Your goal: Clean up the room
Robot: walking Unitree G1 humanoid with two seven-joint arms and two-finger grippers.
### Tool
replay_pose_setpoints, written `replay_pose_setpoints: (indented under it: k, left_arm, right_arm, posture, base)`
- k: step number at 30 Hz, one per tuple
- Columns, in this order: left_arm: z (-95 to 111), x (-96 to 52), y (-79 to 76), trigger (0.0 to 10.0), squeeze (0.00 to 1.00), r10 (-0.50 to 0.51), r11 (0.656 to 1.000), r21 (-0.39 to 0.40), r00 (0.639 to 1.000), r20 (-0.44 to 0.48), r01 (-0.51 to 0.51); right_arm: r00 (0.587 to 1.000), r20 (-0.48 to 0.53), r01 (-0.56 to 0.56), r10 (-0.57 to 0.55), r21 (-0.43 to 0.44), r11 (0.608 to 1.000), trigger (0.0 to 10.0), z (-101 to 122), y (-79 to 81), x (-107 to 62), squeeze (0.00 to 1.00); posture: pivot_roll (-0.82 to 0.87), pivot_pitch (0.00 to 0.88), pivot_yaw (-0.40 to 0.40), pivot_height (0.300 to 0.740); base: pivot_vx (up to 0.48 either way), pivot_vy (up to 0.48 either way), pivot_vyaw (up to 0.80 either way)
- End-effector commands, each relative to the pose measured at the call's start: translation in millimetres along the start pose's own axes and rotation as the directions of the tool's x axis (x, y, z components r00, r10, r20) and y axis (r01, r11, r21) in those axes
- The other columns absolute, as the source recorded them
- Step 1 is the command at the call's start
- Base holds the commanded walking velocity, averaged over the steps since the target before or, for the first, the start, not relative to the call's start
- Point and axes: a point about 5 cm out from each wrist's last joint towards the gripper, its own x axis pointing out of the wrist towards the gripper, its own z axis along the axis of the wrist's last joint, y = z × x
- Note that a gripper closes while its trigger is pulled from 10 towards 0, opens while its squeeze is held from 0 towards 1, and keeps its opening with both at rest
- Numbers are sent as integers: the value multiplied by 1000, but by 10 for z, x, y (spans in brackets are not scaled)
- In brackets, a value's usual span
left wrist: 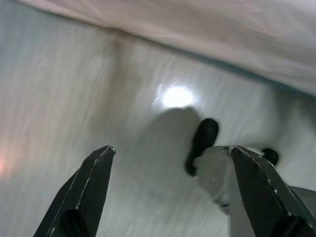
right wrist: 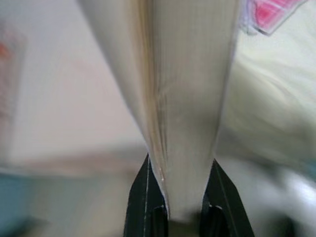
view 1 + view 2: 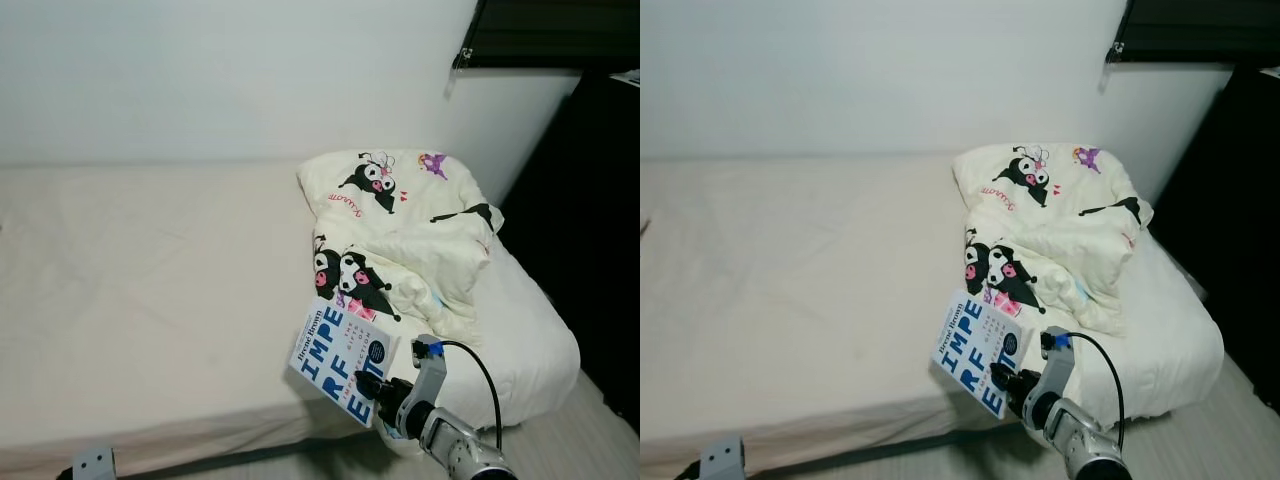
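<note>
Book (image 3: 343,362) first: a white paperback with big blue letters on its cover, held up in the air over the near edge of the bed, tilted so its spine leans toward the robot's left. The right gripper (image 3: 372,388) has it clamped by the lower corner; in the right wrist view the two black fingers (image 2: 143,197) press flat against either side of the book's (image 2: 185,98) page block, closed as far as the thickness of the pages allows. A black cable loops off the silver right arm (image 3: 455,445) just behind the gripper.

Down at the robot's left, the left gripper (image 1: 170,192) hangs over the pale wood-grain floor (image 1: 74,98), its fingers (image 1: 91,182) spread wide with nothing between them. The floor beneath it shows a bright glare spot and one of the robot's dark feet (image 1: 202,143), with the edge of the bed sheet along the far side.

Beyond the book lies the bed (image 3: 150,300), covered in a plain cream sheet with soft wrinkles. Toward the robot's right, a bunched cream comforter (image 3: 400,230) printed with black and pink cartoon characters sits heaped on the end of the bed. Behind the bed stands a white wall (image 3: 250,70), and at the far right a dark piece of furniture (image 3: 600,220) runs up the edge of the scene.
</note>
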Motion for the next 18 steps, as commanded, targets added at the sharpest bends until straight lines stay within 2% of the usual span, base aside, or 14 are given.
replay_pose_setpoints:
  k: [1,2,3,5,6,7,8,10,14,15,18]
  left_arm:
    - [-124,-9,-42,10000,0,-18,1000,21,999,-45,19]
    - [-140,-9,-77,10000,0,-34,999,32,998,-52,36]
    - [-147,-9,-102,10000,0,-45,998,34,998,-54,47]
    - [-150,-8,-115,10000,0,-49,998,34,997,-54,51]
    - [-141,-7,-107,10000,0,-48,998,33,997,-53,50]
    - [-127,-7,-79,10000,0,-47,998,41,998,-52,49]
    - [-127,-7,-79,10000,0,-47,998,41,998,-52,49]
    - [-113,-11,-6,10000,0,-39,998,46,998,-55,41]
    - [-139,-20,72,10000,0,-30,998,46,997,-76,33]
    - [-169,-33,148,10000,0,-22,998,57,995,-95,28]
    - [-182,-43,217,10000,0,-5,999,48,995,-101,10]
  right_arm:
    - [994,-74,74,-79,-65,995,10000,-199,-90,-56,0]
    - [985,-121,110,-119,-81,991,10000,-344,-122,-91,0]
    - [983,-146,100,-112,-86,991,10000,-434,-81,-88,0]
    - [983,-153,85,-97,-84,993,10000,-473,-42,-79,0]
    - [987,-148,38,-56,-119,992,10000,-455,45,-35,0]
    - [989,-148,-16,-14,-197,980,10000,-414,141,17,0]
    - [989,-148,-16,-14,-197,980,10000,-414,141,17,0]
    - [992,-122,-76,40,-306,949,10000,-268,259,98,0]
    - [992,-102,-101,69,-362,927,10000,-170,325,145,0]
    - [992,-82,-121,97,-391,912,10000,-98,393,184,0]
    - [988,-70,-156,139,-424,892,10000,-37,483,221,0]
  posture:
    - [-123,46,-50,740]
    - [-114,43,-55,740]
    - [-109,43,-58,740]
    - [-109,43,-58,740]
    - [-107,44,-58,740]
    - [-109,53,-56,740]
    - [-109,53,-56,740]
    - [-112,56,-52,740]
    - [-102,46,-54,740]
    - [-95,42,-57,740]
    - [-88,38,-60,740]
  base:
    - [0,0,0]
    - [0,0,0]
    - [0,0,781]
    - [0,0,781]
    - [0,0,781]
    - [0,0,781]
    - [0,0,781]
    - [0,0,781]
    - [0,-152,778]
    - [0,0,781]
    - [0,0,781]
